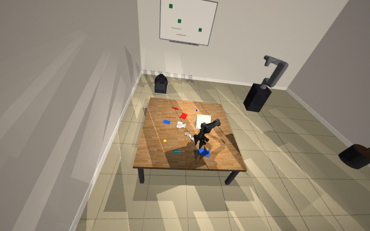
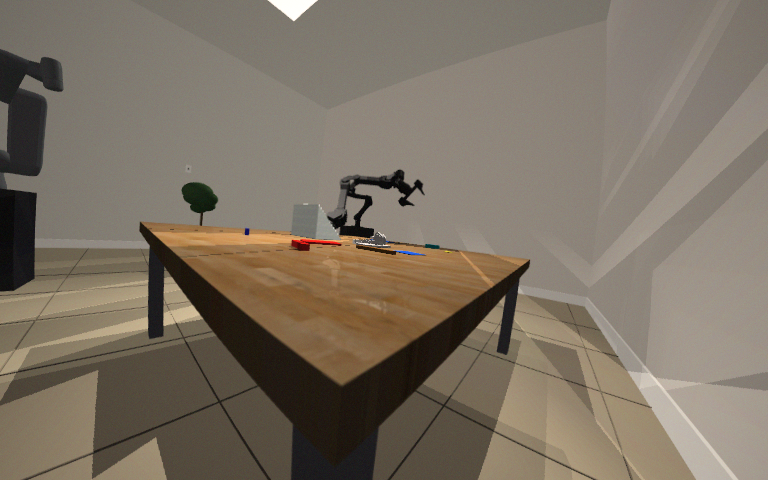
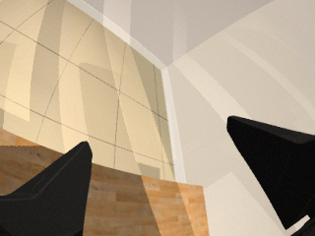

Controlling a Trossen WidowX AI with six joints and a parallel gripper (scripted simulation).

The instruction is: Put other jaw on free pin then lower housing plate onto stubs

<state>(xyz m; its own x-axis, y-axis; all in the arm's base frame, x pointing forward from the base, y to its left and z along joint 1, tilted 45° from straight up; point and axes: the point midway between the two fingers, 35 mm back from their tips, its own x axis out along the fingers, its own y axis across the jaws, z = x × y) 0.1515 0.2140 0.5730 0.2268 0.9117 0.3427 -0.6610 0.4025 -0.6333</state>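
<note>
Gripper (image 1: 198, 145) (image 2: 417, 198) (image 3: 160, 136): found empty, fingers apart, right of centre in top view; likely spread to admit loose white part (image 1: 187, 134).

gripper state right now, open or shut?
Open: in the wrist view the gripper has its two black fingers wide apart, nothing between them.
</note>
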